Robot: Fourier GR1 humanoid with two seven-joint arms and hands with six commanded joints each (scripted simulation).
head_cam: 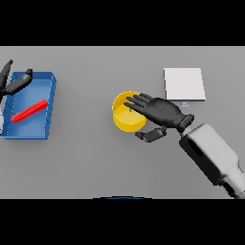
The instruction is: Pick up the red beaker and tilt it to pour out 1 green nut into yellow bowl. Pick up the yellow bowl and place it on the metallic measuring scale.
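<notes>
The yellow bowl point(125, 120) is taken as the landmark throughout. Far to its left, at the view's edge, the left hand point(14, 82) is seen over the far corner of a blue tray point(50, 103), fingers loosely extended and nothing held; it is judged idle. In that tray a red beaker point(29, 110) lies on its side, apparently set down after pouring.

In the bowl a small green nut point(130, 109) can be made out, so the pour is judged done. The right hand point(160, 111) is placed across the bowl's right rim: fingers are spread over the opening, the thumb is held below against the outer wall. The hand is open, not yet clamped; the posture is judged a grasp being set up for lifting.

To the bowl's upper right, well apart, the metallic measuring scale point(184, 83) rests on the table point(86, 162), unloaded.
</notes>
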